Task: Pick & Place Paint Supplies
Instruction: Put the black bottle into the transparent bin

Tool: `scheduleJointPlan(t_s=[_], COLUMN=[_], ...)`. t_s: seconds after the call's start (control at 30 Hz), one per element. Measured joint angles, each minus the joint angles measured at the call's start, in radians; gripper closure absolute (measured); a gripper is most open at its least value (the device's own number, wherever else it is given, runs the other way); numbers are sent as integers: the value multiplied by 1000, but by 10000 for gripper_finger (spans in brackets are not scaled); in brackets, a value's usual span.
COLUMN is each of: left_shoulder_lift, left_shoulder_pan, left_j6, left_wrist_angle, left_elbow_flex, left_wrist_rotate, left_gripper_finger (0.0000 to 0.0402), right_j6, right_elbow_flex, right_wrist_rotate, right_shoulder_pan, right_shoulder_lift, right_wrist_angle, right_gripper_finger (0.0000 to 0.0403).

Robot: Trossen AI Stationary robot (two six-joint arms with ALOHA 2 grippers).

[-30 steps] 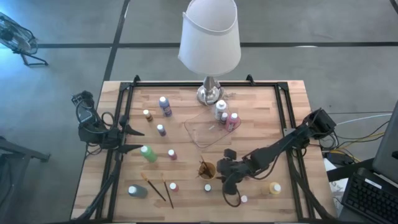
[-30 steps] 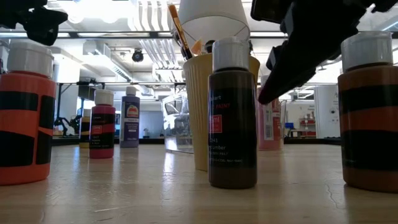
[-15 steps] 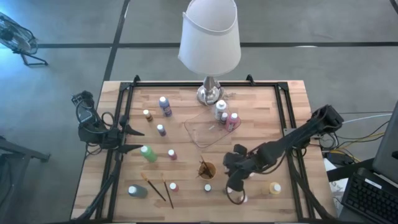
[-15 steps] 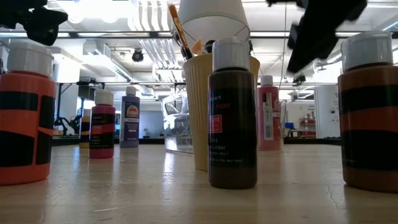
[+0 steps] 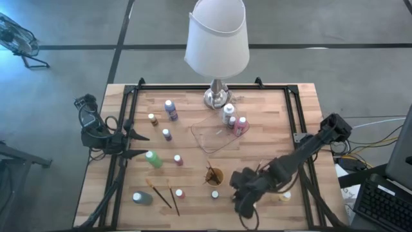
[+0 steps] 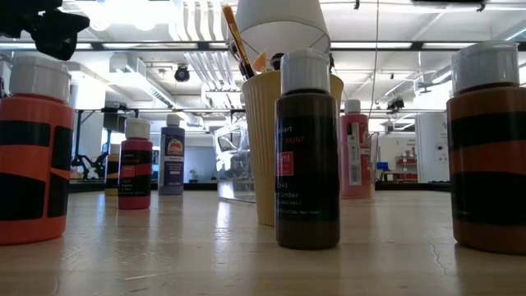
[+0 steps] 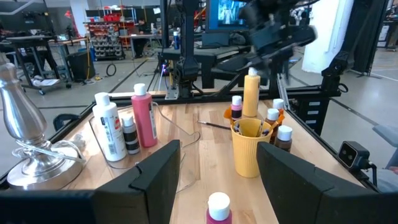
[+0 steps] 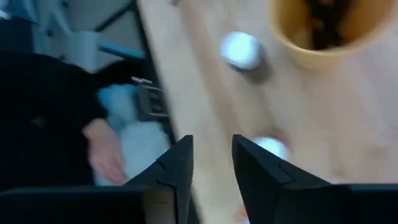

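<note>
Small white-capped paint bottles stand scattered on the wooden table: purple point(image 5: 170, 108), green point(image 5: 153, 158), grey point(image 5: 141, 198), yellow point(image 5: 284, 194), and a brown one point(image 6: 306, 156) close in the low view. White point(image 5: 228, 115) and pink point(image 5: 241, 124) bottles stand at the far corner of the clear tray point(image 5: 212, 136). Two brushes point(image 5: 164, 195) lie flat near the front left; others stick up out of the orange cup point(image 5: 214, 175). My right gripper point(image 5: 243, 203) hangs above the front edge, right of the cup, fingers point(image 8: 171, 168) a little apart with nothing between them. My left gripper point(image 5: 140, 145) waits open at the left edge.
A lamp with a white shade point(image 5: 217, 38) stands on its metal base point(image 5: 217, 98) at the table's far middle. A black frame point(image 5: 122, 129) runs along the table's sides. Beyond the near edge a person's hand point(image 8: 102, 149) and dark sleeve show.
My right gripper has risen from just right of the orange cup and drawn toward the table's near edge, rolling as it went; it has left the low view upward. Bottles, brushes and cup stand as before.
</note>
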Motion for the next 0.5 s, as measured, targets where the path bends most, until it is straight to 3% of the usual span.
scheduleJointPlan(t_s=[0.3, 0.5], left_shoulder_lift=[0, 0], left_shoulder_pan=[0, 0], left_j6=[0, 0], left_wrist_angle=[0, 0], left_elbow_flex=[0, 0], left_wrist_rotate=[0, 0], left_gripper_finger=[183, 183], right_j6=[221, 414], right_elbow_flex=[292, 531], right_wrist_rotate=[26, 2], right_shoulder_pan=[-2, -4], right_shoulder_lift=[225, 354], right_wrist_angle=[-75, -340], right_gripper_finger=[327, 343])
